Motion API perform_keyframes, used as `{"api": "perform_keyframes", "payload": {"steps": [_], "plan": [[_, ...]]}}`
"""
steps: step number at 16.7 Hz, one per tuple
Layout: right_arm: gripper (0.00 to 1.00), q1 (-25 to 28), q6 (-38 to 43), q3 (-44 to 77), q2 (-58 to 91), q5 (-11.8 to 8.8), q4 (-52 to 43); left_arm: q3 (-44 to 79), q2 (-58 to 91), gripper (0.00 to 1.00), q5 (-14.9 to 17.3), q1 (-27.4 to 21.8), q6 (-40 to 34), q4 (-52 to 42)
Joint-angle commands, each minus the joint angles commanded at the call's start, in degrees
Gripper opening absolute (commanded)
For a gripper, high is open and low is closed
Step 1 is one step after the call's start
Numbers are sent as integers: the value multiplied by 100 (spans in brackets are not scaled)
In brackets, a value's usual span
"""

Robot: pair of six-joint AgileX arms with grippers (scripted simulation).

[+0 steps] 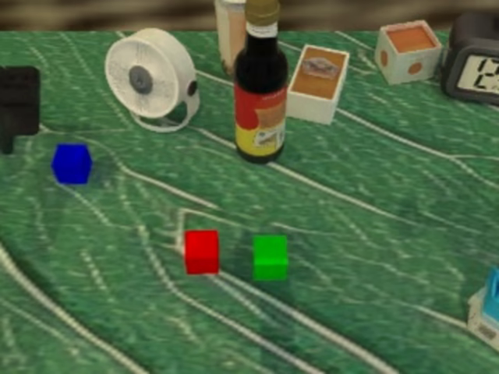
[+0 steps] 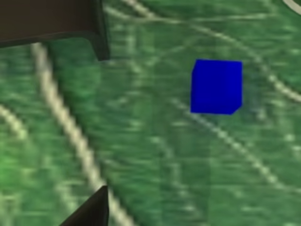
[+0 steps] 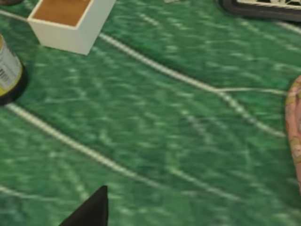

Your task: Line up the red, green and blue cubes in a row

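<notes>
Matte red cube [image 1: 202, 252], green cube [image 1: 270, 258] beside, blue cube [image 1: 72, 164] apart

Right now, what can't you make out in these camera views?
- Both grippers: wrist views show only a dark fingertip at the frame edge, so open or shut is unreadable.
- Clock: top view's right edge cuts it.
- Pale-blue carton: same edge cuts it.
- Black object: cut by top view's left edge.
- Bottle hides a jar behind it.
</notes>
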Motion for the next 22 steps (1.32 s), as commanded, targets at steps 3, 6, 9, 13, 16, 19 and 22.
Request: {"api": "perform_keyframes", "payload": {"steps": [3,6,9,13,16,19,22], "plan": [[100,-594,-600,-1615,-1740,-118,971,1530,1967,100,-14,-64,5,-1033],[100,-1060,-1042,-2910,-3065,-346,1885,2861,3519,100,-13,-118,-1,-1865],[100,-1417,-1334,-3872,-4029,-623,2712,3971,4654,100,9,-164,-11,-2487],[100,-1693,-1504,-4581,-4858,-905,3437,4850,5418,100,44,-200,-21,-2901],[100,-1725,-1515,-4666,-4986,-950,3534,4977,5531,100,50,-205,-23,-2957],[100,-1725,-1515,-4666,-4986,-950,3534,4978,5533,100,48,-171,-22,-2953],[100,-1725,-1515,-4666,-4986,-950,3534,4779,5583,100,51,-189,-6,-2721]]}}
